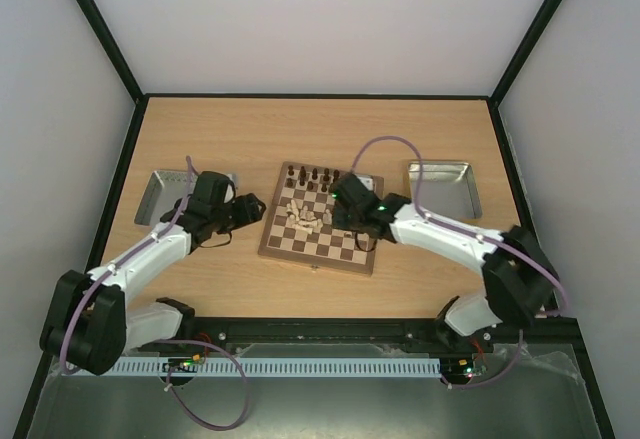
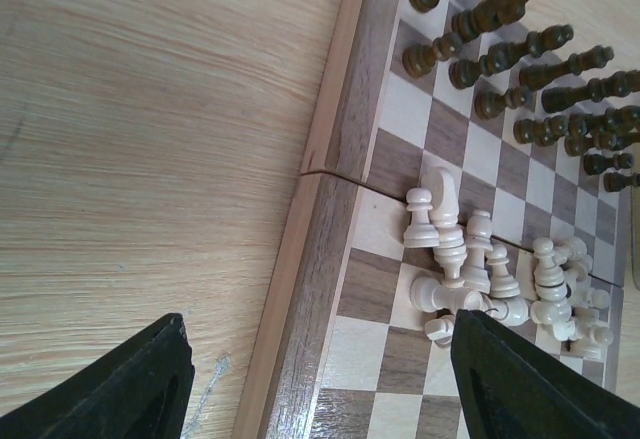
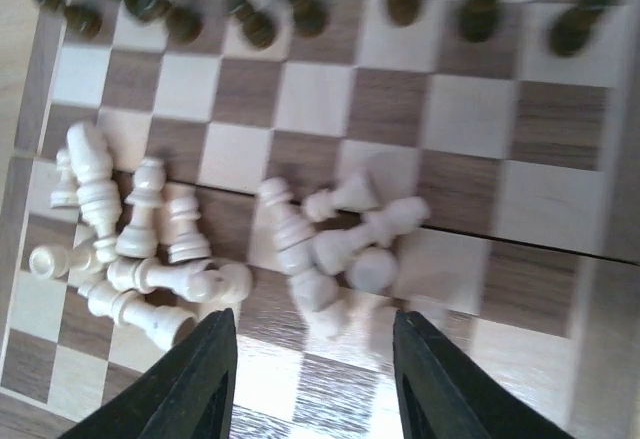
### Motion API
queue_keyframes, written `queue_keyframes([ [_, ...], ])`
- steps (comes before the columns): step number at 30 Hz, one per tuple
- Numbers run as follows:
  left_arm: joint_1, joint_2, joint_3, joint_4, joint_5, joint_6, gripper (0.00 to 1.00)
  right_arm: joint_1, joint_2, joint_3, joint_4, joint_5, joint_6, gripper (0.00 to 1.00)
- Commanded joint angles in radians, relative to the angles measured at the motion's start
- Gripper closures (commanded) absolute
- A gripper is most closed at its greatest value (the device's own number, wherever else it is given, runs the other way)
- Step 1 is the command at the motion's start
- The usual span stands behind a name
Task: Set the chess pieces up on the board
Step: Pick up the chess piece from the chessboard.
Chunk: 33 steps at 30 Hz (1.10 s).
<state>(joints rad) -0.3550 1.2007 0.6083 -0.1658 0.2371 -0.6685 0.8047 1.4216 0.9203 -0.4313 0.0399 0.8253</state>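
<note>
The board (image 1: 291,245) lies in the middle of the table. Dark brown pieces (image 1: 316,177) stand along its far rows; they also show in the left wrist view (image 2: 520,54). Cream pieces (image 1: 306,221) lie in a heap near the board's centre, some upright, several toppled (image 2: 470,259) (image 3: 310,249). My left gripper (image 1: 252,209) is open and empty, straddling the board's left border (image 2: 315,289). My right gripper (image 1: 338,211) is open and empty, just above the cream heap, its fingers (image 3: 190,379) either side of a toppled cluster.
A grey metal tray (image 1: 158,199) sits left of the board behind the left arm. A second grey tray (image 1: 447,189) sits at the right. Black frame rails edge the table. Bare wooden tabletop (image 2: 150,159) lies left of the board.
</note>
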Motion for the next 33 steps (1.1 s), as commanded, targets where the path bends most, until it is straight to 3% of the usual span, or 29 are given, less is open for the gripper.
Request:
queue_keyframes([
  [1,-0.005,-0.045,0.005,-0.032,-0.056,-0.015,0.28,0.076,0.148,0.119,-0.023,0.054,-0.023,0.6],
  [4,-0.004,-0.056,-0.003,-0.037,-0.052,-0.017,0.28,0.105,0.231,0.185,-0.018,0.054,-0.024,0.67],
  [8,-0.004,-0.065,-0.018,-0.038,-0.047,-0.016,0.28,0.117,0.296,0.225,-0.01,0.06,-0.01,0.68],
  [12,-0.005,-0.071,-0.025,-0.04,-0.046,-0.012,0.28,0.119,0.325,0.243,-0.018,0.075,-0.008,0.7],
  [20,-0.004,-0.069,-0.024,-0.041,-0.052,-0.002,0.28,0.119,0.36,0.251,-0.027,0.076,-0.007,0.84],
  [25,-0.004,-0.068,-0.022,-0.04,-0.05,-0.002,0.28,0.119,0.34,0.253,-0.038,0.114,-0.003,0.94],
  [33,-0.004,-0.07,-0.021,-0.04,-0.047,-0.001,0.28,0.119,0.235,0.239,-0.052,0.181,0.01,0.94],
])
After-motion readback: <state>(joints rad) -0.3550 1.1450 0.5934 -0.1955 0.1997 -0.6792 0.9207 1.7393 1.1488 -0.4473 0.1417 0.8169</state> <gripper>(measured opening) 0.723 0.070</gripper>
